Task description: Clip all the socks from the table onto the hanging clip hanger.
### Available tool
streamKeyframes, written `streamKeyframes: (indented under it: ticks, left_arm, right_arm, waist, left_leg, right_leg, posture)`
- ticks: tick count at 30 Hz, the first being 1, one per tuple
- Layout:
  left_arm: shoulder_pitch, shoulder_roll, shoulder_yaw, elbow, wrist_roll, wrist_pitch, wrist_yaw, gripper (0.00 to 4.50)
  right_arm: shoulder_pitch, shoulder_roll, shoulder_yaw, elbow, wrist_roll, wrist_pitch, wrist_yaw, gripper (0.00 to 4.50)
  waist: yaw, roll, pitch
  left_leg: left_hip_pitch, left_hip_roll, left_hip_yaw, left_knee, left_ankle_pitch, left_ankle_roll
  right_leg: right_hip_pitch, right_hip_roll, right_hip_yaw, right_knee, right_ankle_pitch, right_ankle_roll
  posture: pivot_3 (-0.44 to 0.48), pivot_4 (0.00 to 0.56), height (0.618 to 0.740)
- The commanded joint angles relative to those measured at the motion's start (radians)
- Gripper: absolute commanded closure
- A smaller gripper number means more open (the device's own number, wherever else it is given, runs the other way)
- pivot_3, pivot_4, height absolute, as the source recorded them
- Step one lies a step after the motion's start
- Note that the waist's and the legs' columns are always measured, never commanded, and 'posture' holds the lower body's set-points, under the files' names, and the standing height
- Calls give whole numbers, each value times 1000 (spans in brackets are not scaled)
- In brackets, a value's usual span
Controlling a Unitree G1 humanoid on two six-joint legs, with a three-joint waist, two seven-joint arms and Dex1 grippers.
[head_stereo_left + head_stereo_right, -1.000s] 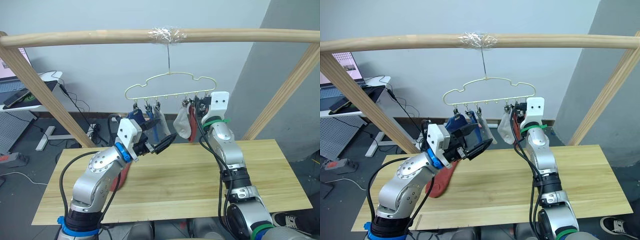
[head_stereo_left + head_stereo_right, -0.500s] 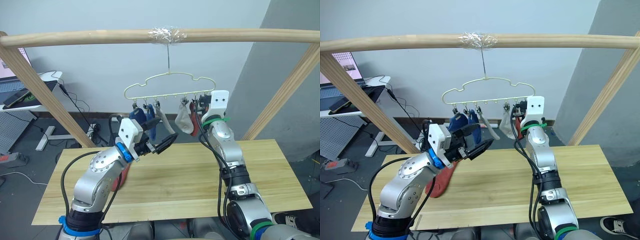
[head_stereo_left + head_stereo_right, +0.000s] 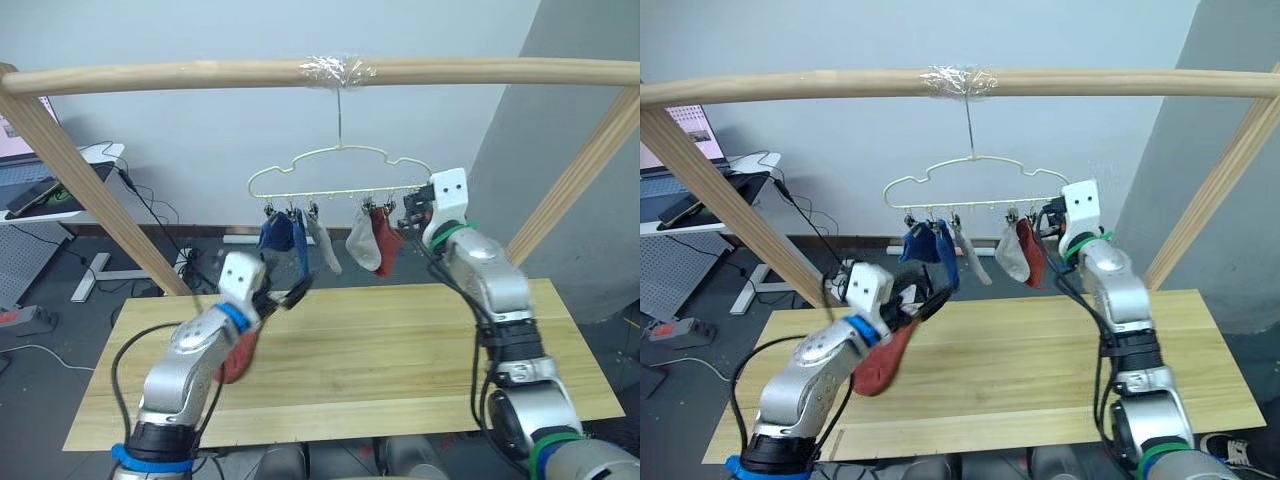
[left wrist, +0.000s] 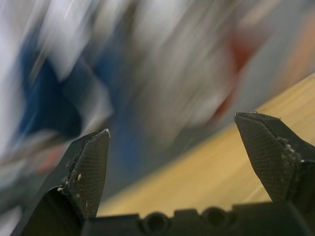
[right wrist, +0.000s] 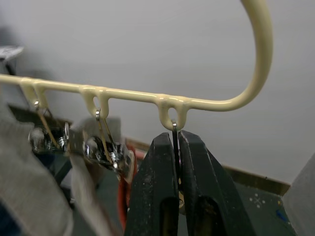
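Last rust-red sock (image 3: 880, 362) lies on the table (image 3: 1040, 380) near its left edge, directly beneath the spread, empty left gripper (image 3: 925, 300). Right gripper (image 5: 178, 162) pinches the end clip (image 5: 174, 132) of the clip hanger (image 3: 330, 170).

Even, diffuse indoor light; soft shadows on the tabletop (image 3: 400, 350) and no strong glare. Head views are sharp except the left arm, smeared by motion. In the left wrist view the background is heavily motion-blurred while the left pincer (image 4: 182, 147) stays crisp. In the right wrist view the hanger (image 5: 206, 101) is sharp, the socks (image 5: 29, 196) unfocused.
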Motion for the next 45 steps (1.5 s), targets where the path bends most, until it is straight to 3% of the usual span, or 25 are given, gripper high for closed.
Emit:
streamKeyframes:
  ticks: [1,11,20,23,30,38,41,45]
  left_arm:
    - [-40,33,21,133,79,-101,9,0]
    - [-231,13,-17,627,155,-134,-75,0]
    - [-259,12,-70,773,235,-87,-129,0]
    - [-218,12,-79,730,242,-99,-160,566]
    - [-152,-5,-59,598,213,-95,-195,2406]
    - [-78,-119,-32,278,44,42,-268,4328]
    - [-67,-176,-34,143,-30,133,-256,4489]
    - [-98,-261,-71,-32,-97,222,-213,4489]
  right_arm:
    - [-9,-34,6,-83,40,126,52,4465]
    - [46,-21,-4,-234,68,276,23,4465]
    - [27,-31,-11,-254,77,305,13,4465]
    - [22,-27,-14,-250,79,303,9,4500]
    - [8,-28,-28,-232,89,303,10,4500]
    - [-42,18,-125,-188,171,422,-9,4500]
    - [-66,31,-163,-189,206,503,-18,4500]
    - [-141,136,-344,-189,269,727,-101,4500]
  waist:
    - [3,0,0]
    - [6,-2,1]
    - [-2,-1,1]
    - [-5,1,-1]
    - [-3,1,-1]
    - [-2,-1,0]
    - [-1,-1,1]
    - [-3,-1,1]
  left_leg:
    - [0,0,0,0,0,0]
    - [-1,-1,1,0,0,0]
    - [1,-1,0,0,0,0]
    - [1,-1,1,-1,0,0]
    - [1,-1,1,-2,0,0]
    - [-1,-1,1,-1,0,0]
    - [-2,-1,0,-1,0,0]
    - [-2,-1,1,-1,0,0]
  right_leg:
    - [0,0,0,0,0,0]
    - [0,-1,0,-1,0,1]
    - [1,-2,-1,-1,0,1]
    - [1,-2,0,0,0,1]
    - [1,-2,0,-1,-1,2]
    - [0,-3,0,-1,-1,2]
    - [0,-3,-1,-1,-1,2]
    - [0,-3,0,-1,-1,2]
  posture:
    - [-54,118,740]
    - [-76,130,740]
    - [-84,124,740]
    - [-84,120,740]
    - [-80,115,740]
    - [-82,111,740]
    - [-88,108,740]
    - [-91,105,740]
